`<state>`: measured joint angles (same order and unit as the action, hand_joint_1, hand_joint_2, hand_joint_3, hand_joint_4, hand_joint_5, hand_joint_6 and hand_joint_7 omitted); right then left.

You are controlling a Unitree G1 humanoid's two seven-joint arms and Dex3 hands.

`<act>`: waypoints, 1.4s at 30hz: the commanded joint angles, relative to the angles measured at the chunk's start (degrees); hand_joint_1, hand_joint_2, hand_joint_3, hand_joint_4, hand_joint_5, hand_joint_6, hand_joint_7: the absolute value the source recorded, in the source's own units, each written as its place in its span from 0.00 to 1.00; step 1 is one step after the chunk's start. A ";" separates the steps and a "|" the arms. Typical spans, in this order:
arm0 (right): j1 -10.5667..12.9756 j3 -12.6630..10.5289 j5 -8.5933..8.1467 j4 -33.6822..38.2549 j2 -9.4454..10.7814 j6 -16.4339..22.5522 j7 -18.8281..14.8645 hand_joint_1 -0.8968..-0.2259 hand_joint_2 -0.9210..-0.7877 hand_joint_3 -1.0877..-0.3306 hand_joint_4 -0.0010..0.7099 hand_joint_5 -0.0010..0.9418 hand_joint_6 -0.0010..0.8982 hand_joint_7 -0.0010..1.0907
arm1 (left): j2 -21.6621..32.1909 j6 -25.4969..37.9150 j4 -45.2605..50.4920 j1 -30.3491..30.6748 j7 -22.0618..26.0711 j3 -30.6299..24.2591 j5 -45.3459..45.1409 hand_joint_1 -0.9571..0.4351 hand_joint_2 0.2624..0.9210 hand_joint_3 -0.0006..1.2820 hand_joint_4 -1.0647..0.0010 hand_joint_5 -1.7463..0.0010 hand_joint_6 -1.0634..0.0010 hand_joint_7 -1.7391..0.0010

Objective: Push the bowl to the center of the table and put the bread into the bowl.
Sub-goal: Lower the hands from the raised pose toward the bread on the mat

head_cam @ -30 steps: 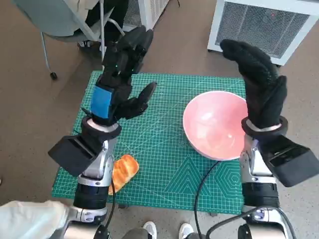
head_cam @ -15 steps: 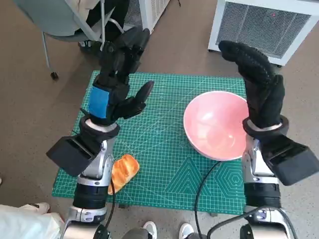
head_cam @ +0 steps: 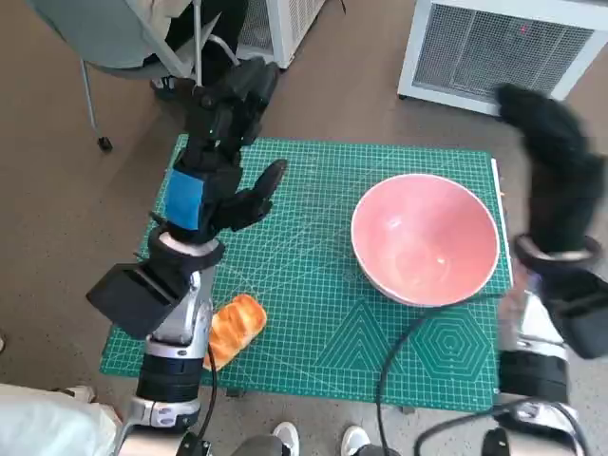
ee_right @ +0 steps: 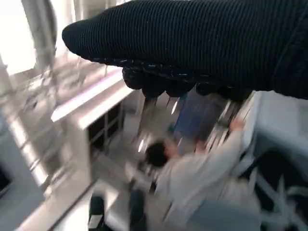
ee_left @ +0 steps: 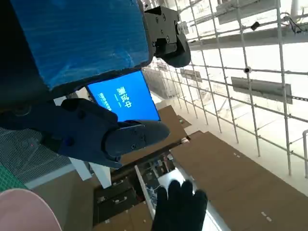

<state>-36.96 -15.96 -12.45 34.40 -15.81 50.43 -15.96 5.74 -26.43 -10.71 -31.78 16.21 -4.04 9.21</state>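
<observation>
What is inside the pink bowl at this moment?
The pink bowl holds nothing; its whole inner surface shows in the head view. The bread lies outside it on the green mat, partly covered by the left forearm.

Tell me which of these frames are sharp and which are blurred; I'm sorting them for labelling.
Head view: the pink bowl, bread and left hand are sharp, but the right hand is smeared by motion. Left wrist view: crisp on the hand's blue tape, with bright glare from the windows behind. Right wrist view: the glove is fairly clear; everything behind it, including a person, is streaked.
</observation>
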 commanded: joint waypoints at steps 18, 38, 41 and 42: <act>2.24 -3.34 7.87 28.92 -2.77 1.85 14.41 0.51 0.00 0.29 0.51 0.00 0.14 0.45 | 1.16 -2.99 -2.13 1.78 2.37 -2.01 3.05 0.44 1.00 0.37 0.76 0.99 1.00 0.61; -2.49 -1.66 6.93 39.28 3.90 -9.48 14.55 0.59 0.00 0.29 0.50 0.01 0.25 0.34 | 2.15 -2.79 -0.76 3.13 1.68 -2.73 2.31 0.45 1.00 0.36 0.75 0.99 0.99 0.61; -3.26 -1.79 6.43 39.69 4.86 -11.16 13.73 0.58 0.00 0.28 0.51 0.01 0.26 0.34 | 2.38 -2.70 -0.50 3.32 1.71 -2.88 2.39 0.45 1.00 0.36 0.75 0.99 0.99 0.61; -3.46 -1.82 6.37 39.77 5.09 -11.59 13.59 0.58 0.00 0.28 0.51 0.01 0.27 0.34 | 2.43 -2.68 -0.41 3.38 1.71 -2.92 2.40 0.45 1.00 0.36 0.75 0.99 0.99 0.61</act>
<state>-40.32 -17.72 -5.98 72.81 -11.78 41.36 -2.02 7.59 -28.94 -12.31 -29.28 18.12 -6.63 11.56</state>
